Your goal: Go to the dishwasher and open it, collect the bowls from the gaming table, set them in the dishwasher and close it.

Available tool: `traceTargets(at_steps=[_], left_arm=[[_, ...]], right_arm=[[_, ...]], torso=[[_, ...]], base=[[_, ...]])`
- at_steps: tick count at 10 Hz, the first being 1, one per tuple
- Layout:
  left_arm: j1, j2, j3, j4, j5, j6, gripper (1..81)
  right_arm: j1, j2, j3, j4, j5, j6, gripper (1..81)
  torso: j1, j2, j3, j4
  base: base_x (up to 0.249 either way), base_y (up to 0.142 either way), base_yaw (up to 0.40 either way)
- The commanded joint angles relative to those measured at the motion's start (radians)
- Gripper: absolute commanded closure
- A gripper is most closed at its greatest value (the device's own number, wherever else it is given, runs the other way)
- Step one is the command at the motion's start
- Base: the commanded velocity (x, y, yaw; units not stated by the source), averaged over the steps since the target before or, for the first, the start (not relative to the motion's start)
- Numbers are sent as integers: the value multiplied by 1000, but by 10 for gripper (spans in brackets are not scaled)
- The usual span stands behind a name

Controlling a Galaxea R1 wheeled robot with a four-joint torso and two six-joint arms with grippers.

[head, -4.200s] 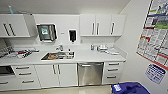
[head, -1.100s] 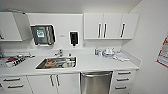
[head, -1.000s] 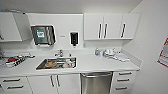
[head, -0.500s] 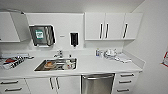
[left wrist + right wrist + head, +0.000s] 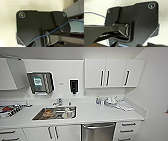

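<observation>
The dishwasher (image 5: 98,132), a stainless-steel front with a long bar handle, sits shut under the white counter (image 5: 100,114), just right of the sink (image 5: 55,113). It lies low in the head view, close ahead of me. The bowls and the gaming table are out of view. Over a pale floor, both wrist views give the dark plates of my own arms; the fingers cannot be made out there.
White drawers (image 5: 128,127) with dark handles flank the dishwasher on the right; cupboard doors (image 5: 52,133) stand under the sink. Dishes lie in the sink and small items (image 5: 111,101) sit at the counter's back right. Wall cabinets (image 5: 113,73) hang above. A wall closes the right side.
The whole head view has shifted: the counter and dishwasher have grown larger and nearer, so the camera has come closer to the kitchen unit.
</observation>
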Motion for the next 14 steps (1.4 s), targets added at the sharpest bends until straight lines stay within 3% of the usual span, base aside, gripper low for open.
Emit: traceTargets(at_steps=[1, 14], left_arm=[[-46, -11, 9, 3, 49, 10, 10], [-41, -9, 9, 4, 29, 10, 10]], right_arm=[[45, -22, 11, -3, -53, -4, 10], [46, -17, 5, 7, -45, 4, 10]], torso=[[1, 0, 0, 0], [1, 0, 0, 0]], base=[[93, 0, 0], [115, 0, 0]])
